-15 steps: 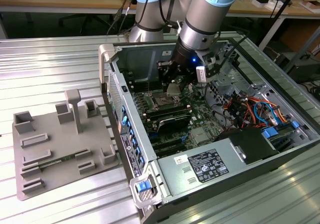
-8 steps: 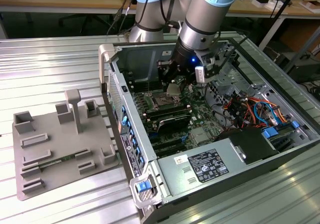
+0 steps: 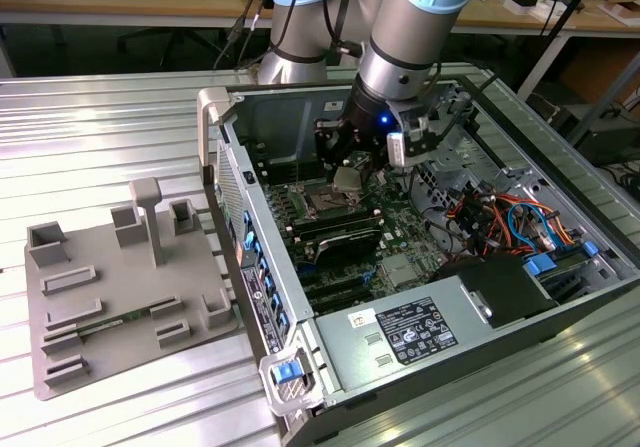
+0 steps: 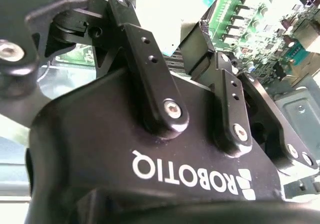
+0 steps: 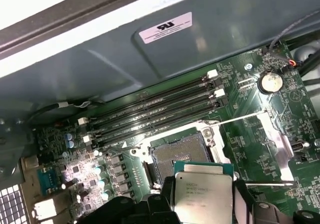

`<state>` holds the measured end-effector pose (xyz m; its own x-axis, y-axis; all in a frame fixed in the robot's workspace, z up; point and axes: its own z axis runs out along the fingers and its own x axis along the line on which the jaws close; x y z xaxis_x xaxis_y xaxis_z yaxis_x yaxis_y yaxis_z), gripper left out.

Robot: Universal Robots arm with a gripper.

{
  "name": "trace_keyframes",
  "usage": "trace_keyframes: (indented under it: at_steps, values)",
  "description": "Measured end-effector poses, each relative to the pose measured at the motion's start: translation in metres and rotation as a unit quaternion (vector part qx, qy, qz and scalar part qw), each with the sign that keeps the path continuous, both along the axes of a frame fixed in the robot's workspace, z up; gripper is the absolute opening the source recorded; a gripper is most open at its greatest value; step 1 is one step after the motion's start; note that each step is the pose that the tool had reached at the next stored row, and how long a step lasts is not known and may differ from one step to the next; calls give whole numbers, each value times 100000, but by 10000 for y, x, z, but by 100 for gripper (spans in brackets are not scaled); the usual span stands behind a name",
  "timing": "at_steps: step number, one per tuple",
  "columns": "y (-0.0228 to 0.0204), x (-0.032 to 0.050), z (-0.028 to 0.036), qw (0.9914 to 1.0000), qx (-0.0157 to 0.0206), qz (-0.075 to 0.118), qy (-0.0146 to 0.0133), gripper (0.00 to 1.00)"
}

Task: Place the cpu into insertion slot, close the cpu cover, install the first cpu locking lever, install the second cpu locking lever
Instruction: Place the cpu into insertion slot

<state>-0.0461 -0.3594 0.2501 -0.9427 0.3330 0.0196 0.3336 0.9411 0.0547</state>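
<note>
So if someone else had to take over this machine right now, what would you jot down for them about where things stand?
Gripper: shut on the cpu, inside the open computer case.
Cpu: held in the fingers, hovering close over the insertion slot, not seated. The slot is bare.
Cpu cover: appears swung open beside the slot.
Done: the cpu is in the grip and at the slot.
Left: seat the cpu, close the cover, install both locking levers.
</note>
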Motion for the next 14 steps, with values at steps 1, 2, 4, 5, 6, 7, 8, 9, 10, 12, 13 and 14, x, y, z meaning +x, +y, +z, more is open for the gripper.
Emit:
trace_keyframes:
  at_steps: [1, 2, 4, 5, 6, 7, 8, 9, 10, 12, 13, 14]
  values:
    - [0, 0, -1, 99997, -30, -801, 0, 55]
    - [0, 0, -2, 99991, -48, -1363, -3, 55]
    - [0, 0, -3, 99975, -81, -2225, -4, 55]
    - [0, 0, -4, 99961, -101, -2794, -1, 55]
    - [0, 0, -4, 99950, -112, -3157, -2, 55]
    - [0, 0, -5, 99930, -124, -3752, -2, 55]
    - [0, 0, -6, 99904, -141, -4380, -1, 55]
    - [0, 0, -6, 99887, -150, -4756, -2, 55]
    - [0, 0, -7, 99869, -158, -5106, 0, 55]
    - [0, 0, -9, 99787, -186, -6526, 1, 55]
    - [0, 0, -10, 99744, -203, -7148, -1, 55]
    - [0, 0, -10, 99706, -220, -7663, 0, 55]
